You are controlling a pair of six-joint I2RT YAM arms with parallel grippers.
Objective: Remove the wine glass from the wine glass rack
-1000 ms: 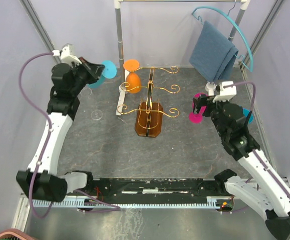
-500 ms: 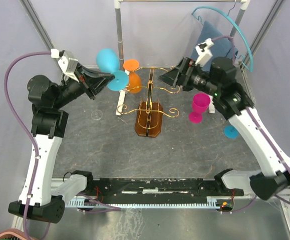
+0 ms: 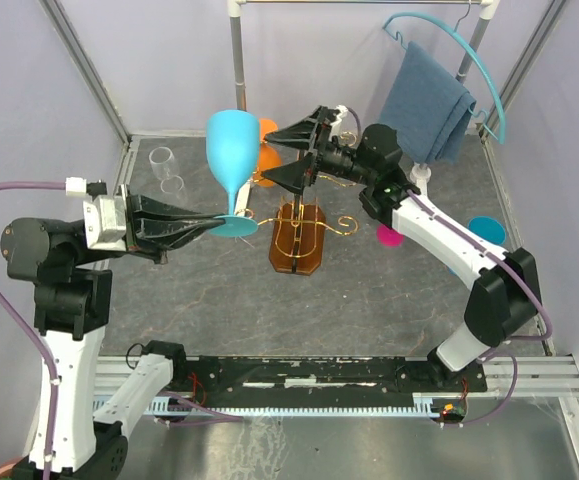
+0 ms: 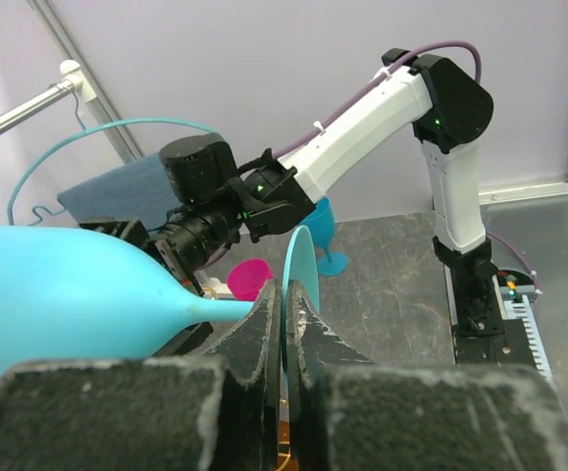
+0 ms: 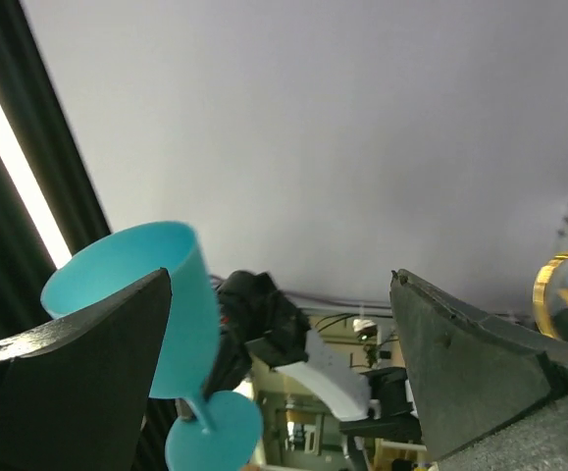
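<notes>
Blue towel [image 3: 424, 105] draped over a teal hanger [image 3: 466, 45], hung at rear right. White upright pole [image 3: 237, 70] at rear centre. Clear glassware [image 3: 161, 158] stands near the rear left corner of the dark grey table [image 3: 369, 300].

We see the rack [image 3: 297, 238] mid-table, its wire arms spread L and R, so there's no straight pass across the centre. On its L side the left gripper [image 3: 217, 222] w/ the blue glass [image 3: 231, 150] crowds us. The right gripper [image 3: 267, 162], jaws wide, fills the space over the rack's back. Clear glasses [image 3: 161, 158] take the back-L corner and a pink glass [image 3: 389, 236] the R side. We find the near strip in front of the rack open.
</notes>
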